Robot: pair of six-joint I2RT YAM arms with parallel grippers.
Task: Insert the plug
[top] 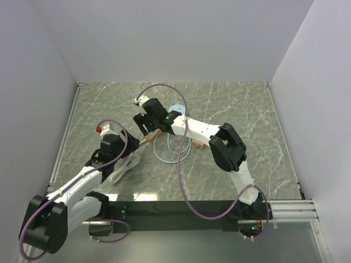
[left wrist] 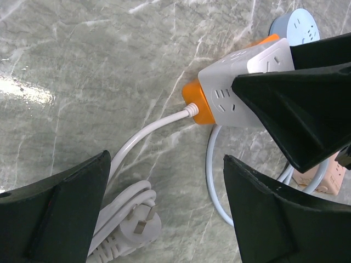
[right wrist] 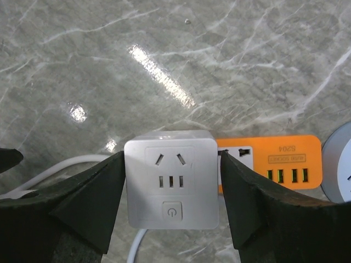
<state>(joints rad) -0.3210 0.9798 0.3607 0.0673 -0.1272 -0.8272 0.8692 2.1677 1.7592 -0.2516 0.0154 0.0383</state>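
Note:
A white plug (left wrist: 131,224) lies prongs-up on the marble table, its white cable (left wrist: 148,131) running to an orange power strip (left wrist: 194,98). My left gripper (left wrist: 166,159) is open and empty above the table, the plug near its left finger. A white cube socket (right wrist: 171,183) sits against the orange strip (right wrist: 274,161). My right gripper (right wrist: 173,159) is shut on the cube, one finger on each side. In the top view the left gripper (top: 130,147) and right gripper (top: 148,129) are close together at the table's middle.
A pale blue round socket (left wrist: 299,24) lies beyond the orange strip, with its light blue cable (left wrist: 211,181) looped on the table. A pale pink strip (left wrist: 321,178) lies to the right. White walls enclose the table (top: 247,109).

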